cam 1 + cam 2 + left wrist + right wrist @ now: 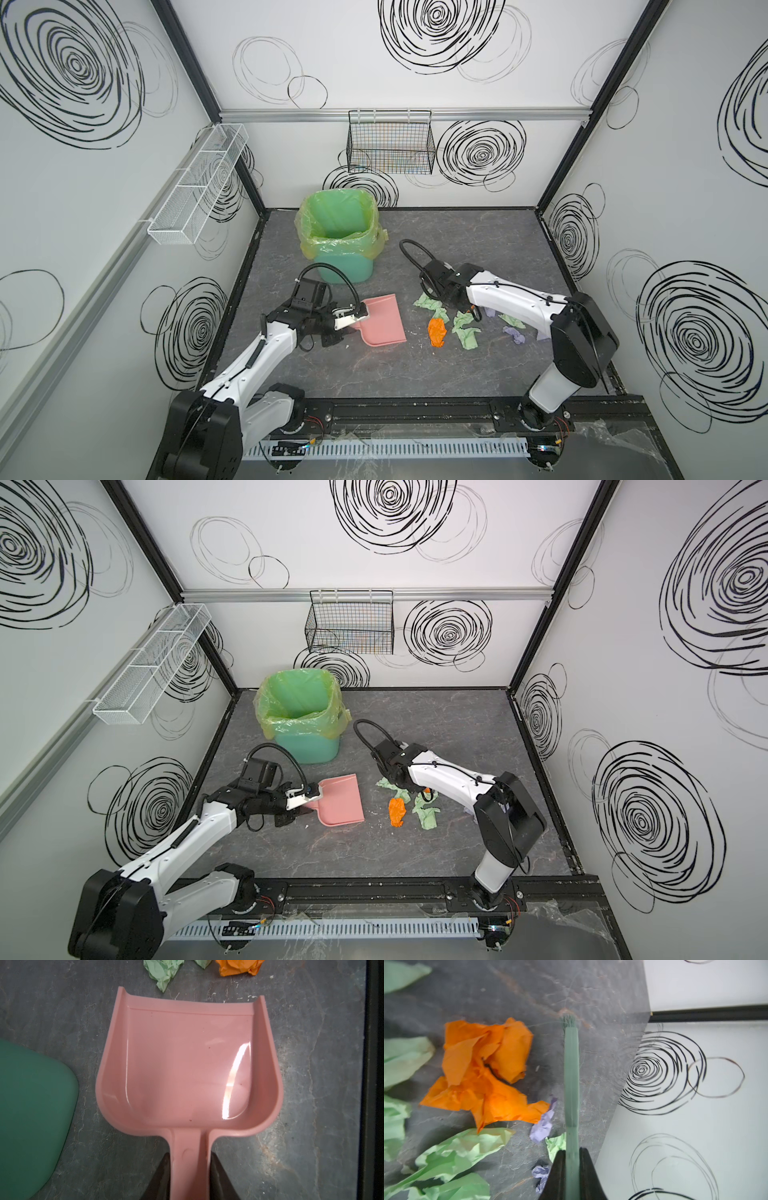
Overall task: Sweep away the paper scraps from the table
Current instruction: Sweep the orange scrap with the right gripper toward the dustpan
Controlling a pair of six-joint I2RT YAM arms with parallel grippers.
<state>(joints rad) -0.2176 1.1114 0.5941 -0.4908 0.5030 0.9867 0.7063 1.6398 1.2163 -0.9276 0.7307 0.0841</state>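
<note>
Dark grey marbled desk (374, 374), scribbled walls (374, 62).
Arm low, left claw (351, 321) clamps pink plastic dustpan (384, 322); crumpled paper scraps (436, 330) at its 3 o'clock, where right claw (572, 1157) pinches green brush (571, 1074).

My left white robot arm (274, 345) and right white robot arm (511, 297) have big black joints and a bendy black ribbed cable (352, 288) near each tip.
</note>
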